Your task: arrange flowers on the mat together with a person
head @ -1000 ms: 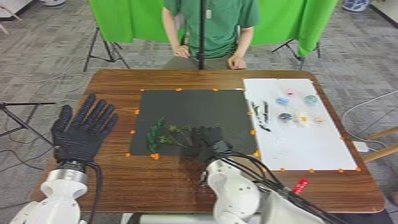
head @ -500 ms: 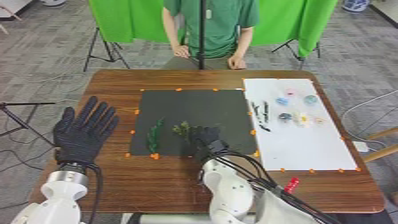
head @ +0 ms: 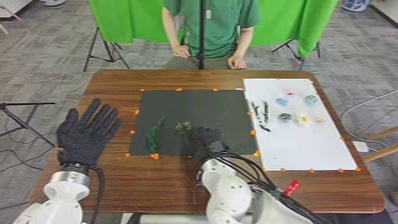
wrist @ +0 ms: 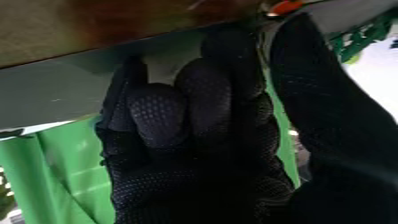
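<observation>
On one black mat [head: 191,104], two green sprigs [head: 155,136] (right hand [head: 210,138] near)

The dark rectangular mat [head: 194,107] lies flat in the middle of the frame. Toward its lower left stands out a long, narrow green stem [head: 155,136], lengthwise; just right of it lies a short, bushy green sprig [head: 183,128]. At the frame's right, small blooms sit apart from the mat: pink [head: 290,92], light blue [head: 282,101], pale teal [head: 310,99], dark blue-grey [head: 285,116], yellow-and-white [head: 303,119] and peach [head: 318,120].
</observation>
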Motion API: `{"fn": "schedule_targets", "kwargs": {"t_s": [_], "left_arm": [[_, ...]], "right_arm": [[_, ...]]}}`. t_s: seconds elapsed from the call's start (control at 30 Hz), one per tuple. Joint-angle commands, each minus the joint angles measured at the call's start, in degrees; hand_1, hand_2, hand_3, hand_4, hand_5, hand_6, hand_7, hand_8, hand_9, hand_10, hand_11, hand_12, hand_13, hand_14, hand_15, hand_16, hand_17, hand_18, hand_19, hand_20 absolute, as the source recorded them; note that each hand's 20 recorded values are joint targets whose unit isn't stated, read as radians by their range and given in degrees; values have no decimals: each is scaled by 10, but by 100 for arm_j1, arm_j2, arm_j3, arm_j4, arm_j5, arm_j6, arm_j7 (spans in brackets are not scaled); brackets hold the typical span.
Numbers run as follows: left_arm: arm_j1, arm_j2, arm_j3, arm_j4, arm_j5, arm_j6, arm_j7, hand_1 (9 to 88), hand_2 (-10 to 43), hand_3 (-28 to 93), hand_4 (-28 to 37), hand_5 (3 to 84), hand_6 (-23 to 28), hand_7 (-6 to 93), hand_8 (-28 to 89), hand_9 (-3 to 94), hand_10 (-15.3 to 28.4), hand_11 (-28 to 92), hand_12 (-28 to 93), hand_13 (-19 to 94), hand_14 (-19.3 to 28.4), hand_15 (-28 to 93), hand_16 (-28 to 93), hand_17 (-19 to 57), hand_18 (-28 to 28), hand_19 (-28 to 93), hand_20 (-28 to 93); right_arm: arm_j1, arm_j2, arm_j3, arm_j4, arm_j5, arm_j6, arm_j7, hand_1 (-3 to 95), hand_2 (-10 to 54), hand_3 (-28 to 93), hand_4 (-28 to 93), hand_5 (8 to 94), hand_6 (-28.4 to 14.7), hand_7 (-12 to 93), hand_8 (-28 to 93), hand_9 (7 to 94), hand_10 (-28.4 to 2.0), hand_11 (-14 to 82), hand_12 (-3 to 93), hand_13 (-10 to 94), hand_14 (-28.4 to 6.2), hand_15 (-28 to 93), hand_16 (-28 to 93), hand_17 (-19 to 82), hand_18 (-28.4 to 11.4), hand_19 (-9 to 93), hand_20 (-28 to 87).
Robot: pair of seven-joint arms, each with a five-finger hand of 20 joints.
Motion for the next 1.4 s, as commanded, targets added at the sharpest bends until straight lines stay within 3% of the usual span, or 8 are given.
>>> {"fn": "schedule_targets", "kwargs": {"t_s": [0.03, 0.3, 0.43, 0.73, 0.87, 0.93, 1.17, 1.4], "left_arm": [[132, 17, 3, -4, -29, 93, -16, 237, 151, 745, -283, 424, 78, 110, -87, 348, 143, 179, 101, 245, 144, 275, -55, -48, 125, 287, 112], [230, -46, -98, -35, -3, 54, 45, 236, 149, 746, -283, 423, 78, 111, -87, 346, 144, 179, 101, 244, 144, 274, -55, -48, 126, 287, 111], [294, -48, -195, -63, 218, 23, 42, 236, 148, 745, -283, 422, 78, 110, -87, 345, 143, 178, 101, 242, 145, 272, -54, -48, 126, 286, 111], [325, -69, -295, -72, 166, -4, 102, 234, 144, 747, -283, 421, 79, 109, -86, 345, 144, 179, 103, 242, 146, 272, -53, -47, 126, 284, 110], [367, -52, -335, -81, 97, 20, 153, 234, 146, 745, -283, 421, 79, 109, -86, 345, 144, 179, 103, 243, 146, 273, -53, -47, 126, 283, 111], [367, -48, -323, -77, 74, -1, 178, 234, 146, 744, -283, 421, 78, 109, -86, 345, 144, 179, 103, 243, 146, 273, -53, -47, 126, 284, 112], [294, -75, -227, -57, 87, -6, 145, 234, 147, 744, -283, 422, 79, 111, -87, 346, 144, 181, 103, 243, 146, 273, -52, -49, 127, 286, 114], [264, -70, -185, -50, 81, 53, 90, 234, 147, 743, -283, 421, 78, 111, -87, 346, 145, 181, 103, 244, 146, 275, -52, -49, 127, 285, 113]], "right_arm": [[-125, -59, -2, 54, 39, -177, 141, 422, -95, 638, -179, 690, -32, 467, 168, 695, -174, 590, 426, 589, -189, 753, 427, 250, -283, 819, 322], [6, 214, 36, -263, 211, -225, 159, 372, -95, 663, -180, 691, -41, 448, 113, 690, -178, 589, 424, 579, -196, 754, 423, 247, -284, 816, 321], [167, 530, 74, -652, 282, -127, 203, 343, -95, 664, -179, 692, -49, 479, -109, 683, -183, 582, 423, 570, -202, 751, 417, 240, -284, 809, 322], [66, 896, 693, -1247, 644, 35, 371, 330, -95, 650, -167, 649, -70, 444, -116, 645, -205, 547, 406, 541, -220, 732, 393, 218, -284, 792, 321], [-307, 1081, 1307, -1417, 1310, 364, -952, 334, -95, 668, -161, 636, -74, 438, -113, 638, -211, 535, 398, 530, -223, 729, 373, 203, -284, 778, 319], [-507, 1018, 1760, -1401, 2145, -237, -1868, 330, -50, 708, -167, 602, -66, 380, -117, 616, -199, 484, 367, 514, -208, 709, 343, 190, -271, 762, 307], [-448, 567, 1725, -1027, 2204, -1315, -2139, 277, 169, 762, -158, 559, -21, 163, -104, 552, -189, 366, 309, 421, -206, 708, 391, 149, -239, 723, 370], [-255, 296, 1413, -634, 1826, -1729, -1821, 228, 210, 774, -137, 549, -30, 130, -97, 550, -190, 293, 275, 403, -217, 716, 392, 136, -246, 719, 395]]}}
